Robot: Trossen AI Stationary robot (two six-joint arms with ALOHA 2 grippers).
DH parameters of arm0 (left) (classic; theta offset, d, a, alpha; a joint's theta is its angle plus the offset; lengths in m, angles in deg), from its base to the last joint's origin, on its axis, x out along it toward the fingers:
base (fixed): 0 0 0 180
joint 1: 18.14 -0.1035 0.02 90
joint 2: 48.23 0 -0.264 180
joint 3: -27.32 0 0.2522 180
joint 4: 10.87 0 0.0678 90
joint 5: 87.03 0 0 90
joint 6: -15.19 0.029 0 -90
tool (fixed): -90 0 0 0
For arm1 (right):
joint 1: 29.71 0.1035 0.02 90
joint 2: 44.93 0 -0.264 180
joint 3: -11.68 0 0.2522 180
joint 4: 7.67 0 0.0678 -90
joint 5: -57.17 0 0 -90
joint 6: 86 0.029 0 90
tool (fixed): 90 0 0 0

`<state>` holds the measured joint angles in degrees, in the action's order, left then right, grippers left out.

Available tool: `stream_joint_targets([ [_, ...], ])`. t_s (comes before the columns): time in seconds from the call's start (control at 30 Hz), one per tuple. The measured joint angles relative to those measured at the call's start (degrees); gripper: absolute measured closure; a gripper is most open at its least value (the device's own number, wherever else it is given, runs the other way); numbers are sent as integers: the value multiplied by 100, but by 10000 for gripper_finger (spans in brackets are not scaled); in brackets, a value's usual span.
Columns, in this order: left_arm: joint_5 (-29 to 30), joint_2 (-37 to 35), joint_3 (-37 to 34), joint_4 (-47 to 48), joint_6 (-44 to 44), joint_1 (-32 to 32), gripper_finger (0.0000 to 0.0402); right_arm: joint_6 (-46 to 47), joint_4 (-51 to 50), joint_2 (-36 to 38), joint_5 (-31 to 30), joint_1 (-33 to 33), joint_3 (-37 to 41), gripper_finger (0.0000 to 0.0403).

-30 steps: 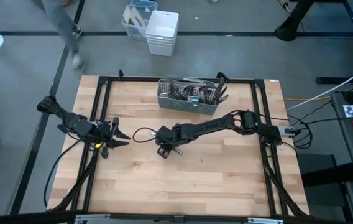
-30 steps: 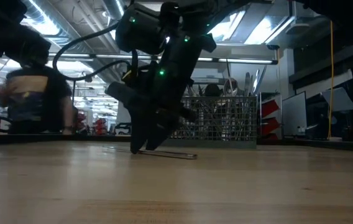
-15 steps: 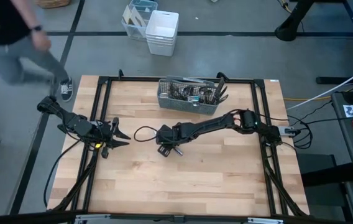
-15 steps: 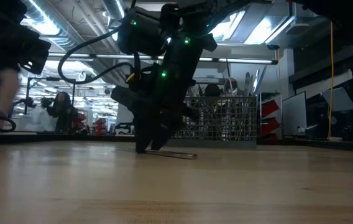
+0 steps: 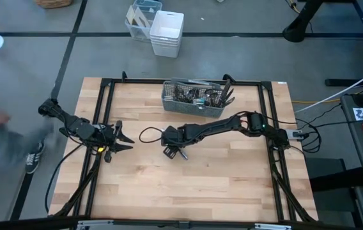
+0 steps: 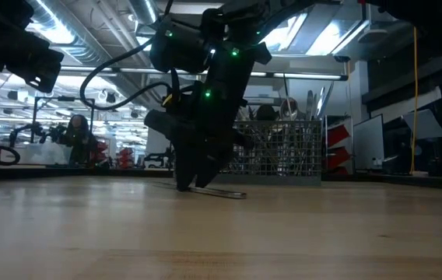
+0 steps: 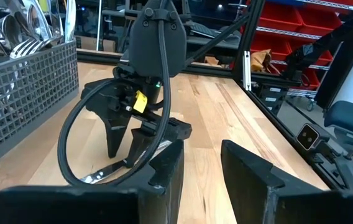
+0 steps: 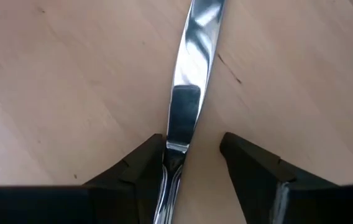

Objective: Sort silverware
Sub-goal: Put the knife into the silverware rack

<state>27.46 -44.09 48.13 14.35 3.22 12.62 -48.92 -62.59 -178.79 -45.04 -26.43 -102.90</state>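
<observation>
The right gripper point(image 5: 170, 152) points down at mid-table, its 2 fingers point(image 8: 140, 171) part open on either side of a knife point(image 8: 186, 106) that lies flat on the wooden table point(image 5: 188, 185). One finger looks to touch the handle; the other stands clear, so nothing is gripped. The knife's handle end is cut off behind the fingers. From the low view only a thin sliver of it point(image 6: 222, 192) shows beside the gripper tips. The rest of the silverware point(image 5: 200, 96) stands in the grey mesh caddy point(image 5: 193, 107) at the far edge, individual pieces hard to tell apart. The left gripper point(image 5: 123, 140) waits at the left, fingers parted and empty.
</observation>
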Motion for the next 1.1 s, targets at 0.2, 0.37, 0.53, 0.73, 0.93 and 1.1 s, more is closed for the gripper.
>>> stream_joint_targets([
  [0.2, -1, 2, 0, 4, 0, 0, 302, 40, -643, -19, 124, -10, -370, 226],
  [0.37, 0, 2, 0, 6, 0, 0, 302, 39, -1321, -35, 7, -9, -605, 226],
  [0.53, -2, 2, 0, 9, 0, 0, 302, 40, -1705, -35, 31, -9, -610, 226],
  [0.73, -2, 2, 0, 9, 0, 0, 302, 441, -1738, -33, 249, -9, -612, 226],
  [0.93, -2, 2, 0, 11, 0, 0, 302, 631, -1741, -28, 387, -14, -610, 226],
  [1.1, -2, 2, 0, 11, 0, 0, 302, 827, -1661, -13, 496, -40, -520, 226],
])
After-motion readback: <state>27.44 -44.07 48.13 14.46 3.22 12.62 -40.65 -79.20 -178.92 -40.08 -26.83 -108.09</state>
